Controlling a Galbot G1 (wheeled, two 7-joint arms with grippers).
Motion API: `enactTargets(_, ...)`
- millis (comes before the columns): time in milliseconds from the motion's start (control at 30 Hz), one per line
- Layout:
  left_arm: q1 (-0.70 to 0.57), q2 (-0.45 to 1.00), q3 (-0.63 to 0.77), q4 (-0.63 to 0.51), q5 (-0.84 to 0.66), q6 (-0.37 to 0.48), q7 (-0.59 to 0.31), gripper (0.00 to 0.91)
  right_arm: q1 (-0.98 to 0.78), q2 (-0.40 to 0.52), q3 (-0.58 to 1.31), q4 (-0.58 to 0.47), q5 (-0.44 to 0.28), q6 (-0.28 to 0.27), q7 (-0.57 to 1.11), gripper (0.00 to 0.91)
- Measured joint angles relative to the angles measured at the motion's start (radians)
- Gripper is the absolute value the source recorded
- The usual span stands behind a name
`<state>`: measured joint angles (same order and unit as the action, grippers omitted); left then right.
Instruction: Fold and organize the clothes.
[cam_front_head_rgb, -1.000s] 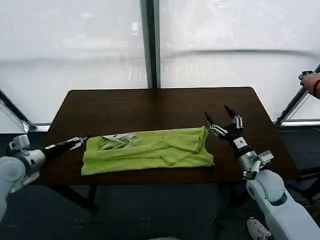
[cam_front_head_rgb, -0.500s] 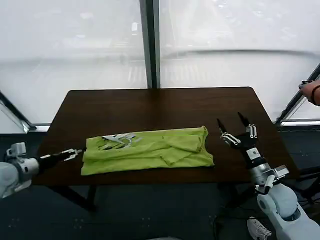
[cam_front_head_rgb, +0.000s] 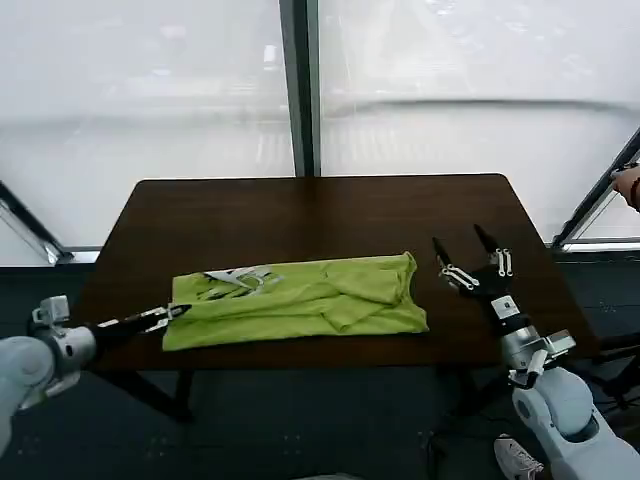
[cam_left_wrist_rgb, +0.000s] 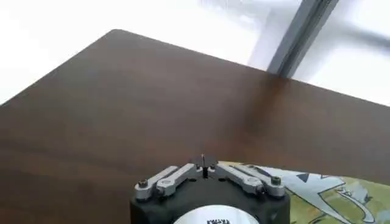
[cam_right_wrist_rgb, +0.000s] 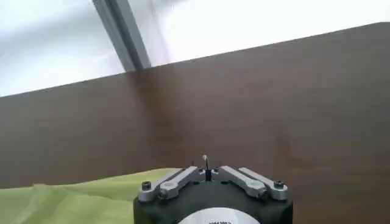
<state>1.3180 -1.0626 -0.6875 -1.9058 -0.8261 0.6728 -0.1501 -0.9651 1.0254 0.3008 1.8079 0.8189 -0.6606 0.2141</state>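
The lime-green short-sleeved T-shirt of soft fabric (cam_front_head_rgb: 297, 299) is lying folded into a long band near the front edge of the dark brown wooden table (cam_front_head_rgb: 320, 215), its long axis running left to right and its white print at the left end. The left gripper (cam_front_head_rgb: 165, 316) is reaching in low at the shirt's left front corner; I cannot tell how its fingers stand. The right gripper (cam_front_head_rgb: 468, 256) is hovering just beside the shirt's right end, tilted upward, its fingers spread apart and holding nothing.
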Motion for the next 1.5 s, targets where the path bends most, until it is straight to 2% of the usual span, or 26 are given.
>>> enactTargets(300, -0.049, -0.001, 0.019, 0.052, 0.0, -0.007, -0.001, 0.878, 0.022, 0.055, -0.031, -0.059, -0.029, -0.001, -0.003, 0.878)
enactTargets(733, -0.094, -0.012, 0.035, 0.105, -0.01, -0.009, -0.002, 0.878, 0.036, 0.076, -0.04, -0.085, -0.037, -0.006, -0.003, 0.858)
enactTargets(767, -0.094, -0.012, 0.035, 0.105, -0.009, -0.009, -0.001, 0.858, 0.038, 0.078, -0.041, -0.087, -0.038, -0.007, -0.003, 0.819)
enactTargets(800, -0.094, -0.012, 0.035, 0.105, -0.009, -0.009, -0.001, 0.78, 0.04, 0.081, -0.043, -0.089, -0.039, -0.007, -0.003, 0.8)
enactTargets(867, -0.092, -0.012, 0.034, 0.105, -0.009, -0.01, 0.001, 0.692, 0.042, 0.084, -0.044, -0.091, -0.039, -0.008, -0.003, 0.77)
enactTargets(933, -0.092, -0.012, 0.034, 0.106, -0.009, -0.011, 0.002, 0.566, 0.045, 0.085, -0.045, -0.095, -0.04, -0.008, -0.003, 0.722)
enactTargets(967, -0.092, -0.012, 0.034, 0.107, -0.009, -0.013, 0.003, 0.517, 0.047, 0.086, -0.046, -0.098, -0.04, -0.008, -0.003, 0.663)
enactTargets(1000, -0.092, -0.012, 0.034, 0.108, -0.009, -0.014, 0.004, 0.254, 0.048, 0.086, -0.046, -0.101, -0.04, -0.008, -0.003, 0.497)
enactTargets(1033, -0.092, -0.012, 0.034, 0.108, -0.01, -0.015, 0.004, 0.156, 0.048, 0.087, -0.046, -0.103, -0.04, -0.008, -0.003, 0.361)
enactTargets(1067, -0.092, -0.013, 0.034, 0.108, -0.01, -0.016, 0.005, 0.146, 0.048, 0.088, -0.046, -0.106, -0.041, -0.008, -0.003, 0.332)
enactTargets(1133, -0.094, -0.014, 0.034, 0.108, -0.01, -0.019, 0.005, 0.137, 0.046, 0.089, -0.044, -0.109, -0.041, -0.007, -0.001, 0.107)
enactTargets(1200, -0.098, -0.014, 0.034, 0.11, -0.01, -0.023, 0.006, 0.107, 0.041, 0.09, -0.041, -0.11, -0.041, -0.006, -0.001, 0.02)
enactTargets(1500, -0.062, -0.01, 0.005, 0.094, -0.013, -0.028, 0.007, 0.059, 0.013, 0.125, 0.006, -0.111, -0.061, 0.039, 0.026, 0.0)
